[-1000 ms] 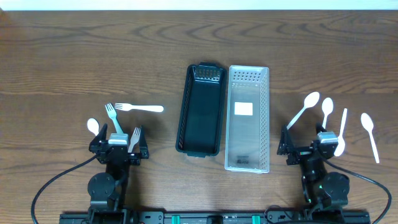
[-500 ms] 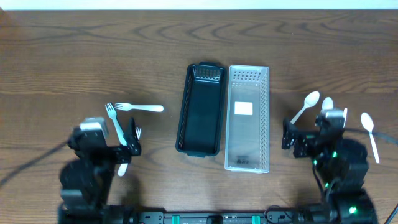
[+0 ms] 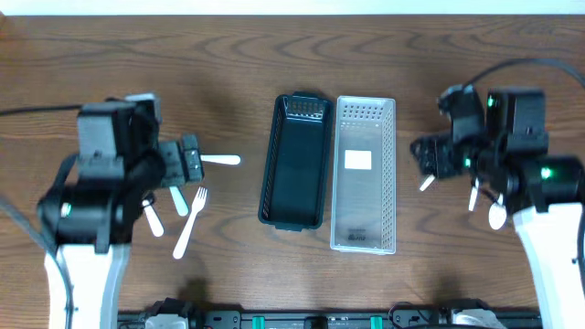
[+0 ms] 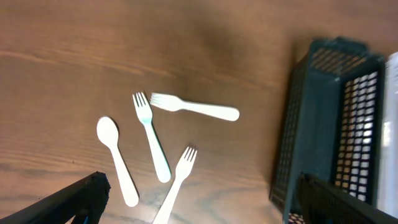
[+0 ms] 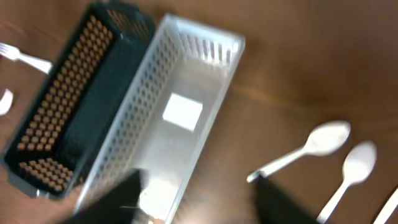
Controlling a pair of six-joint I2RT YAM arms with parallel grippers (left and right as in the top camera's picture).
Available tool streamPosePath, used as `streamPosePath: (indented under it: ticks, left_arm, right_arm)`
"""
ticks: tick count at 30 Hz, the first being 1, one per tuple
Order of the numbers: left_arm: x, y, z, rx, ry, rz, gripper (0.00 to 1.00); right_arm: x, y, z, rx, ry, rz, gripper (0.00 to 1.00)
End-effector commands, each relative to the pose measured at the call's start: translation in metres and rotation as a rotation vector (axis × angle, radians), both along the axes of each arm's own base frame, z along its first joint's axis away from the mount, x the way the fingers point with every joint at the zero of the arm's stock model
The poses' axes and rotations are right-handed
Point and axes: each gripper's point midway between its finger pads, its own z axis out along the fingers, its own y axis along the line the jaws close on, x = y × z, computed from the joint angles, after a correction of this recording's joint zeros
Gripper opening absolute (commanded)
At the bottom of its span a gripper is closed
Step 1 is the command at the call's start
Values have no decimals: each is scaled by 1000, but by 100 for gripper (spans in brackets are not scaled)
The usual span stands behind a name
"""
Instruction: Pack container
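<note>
So, the black basket and white basket sit touching side by side mid tabletop. Both are empty, so nothing's packed yet. The forks and one spoon lie to their left and the other spoons to their right. The left tool hangs over the forks, fingers spread wide, holding nothing. The right tool is near the spoons, but that wrist view is smeared, so I can't tell how its fingers stand. Looks like the reach step to me: next is dropping onto one handle and pinching it.
</note>
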Motion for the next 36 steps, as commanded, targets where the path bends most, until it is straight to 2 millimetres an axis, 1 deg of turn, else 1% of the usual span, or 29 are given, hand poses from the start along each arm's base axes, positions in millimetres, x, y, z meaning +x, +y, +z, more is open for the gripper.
streamPosePath:
  ticks: [1, 4, 7, 9, 11, 15, 16, 19, 22, 25, 29, 32, 36]
  left_arm:
    - [6, -1, -9, -5, 49, 7, 98]
    - [11, -1, -21, -3, 95, 7, 99]
    - [14, -2, -31, -1, 132, 7, 88]
    - [14, -2, -36, 0, 155, 7, 78]
    - [13, -2, -39, 1, 172, 7, 60]
    - [14, -2, -40, 1, 174, 7, 44]
    - [14, -2, -40, 1, 174, 7, 42]
    - [14, -2, -40, 1, 175, 7, 42]
    - [14, -2, -40, 1, 175, 8, 42]
    - [14, -2, -40, 1, 175, 8, 42]
    - [13, -2, -40, 1, 176, 8, 43]
    - [13, -2, -40, 1, 176, 7, 43]
    - [13, -2, -40, 1, 176, 8, 44]
  right_arm:
    - [18, 9, 14, -15, -31, 55, 3]
    - [36, 21, 6, -33, -9, 83, 1]
    - [51, 39, -16, -42, 38, 123, 1]
    - [57, 51, -39, -47, 93, 152, 1]
    - [60, 62, -63, -57, 151, 178, 1]
    - [65, 80, -113, -78, 264, 220, 1]
    - [66, 83, -122, -82, 283, 225, 1]
    - [71, 88, -150, -92, 330, 234, 1]
    - [81, 87, -173, -116, 342, 224, 1]
    - [91, 82, -188, -159, 331, 206, 1]
    - [109, 75, -195, -214, 277, 173, 1]
    - [123, 72, -194, -246, 219, 149, 1]
    - [137, 76, -188, -234, 156, 142, 1]
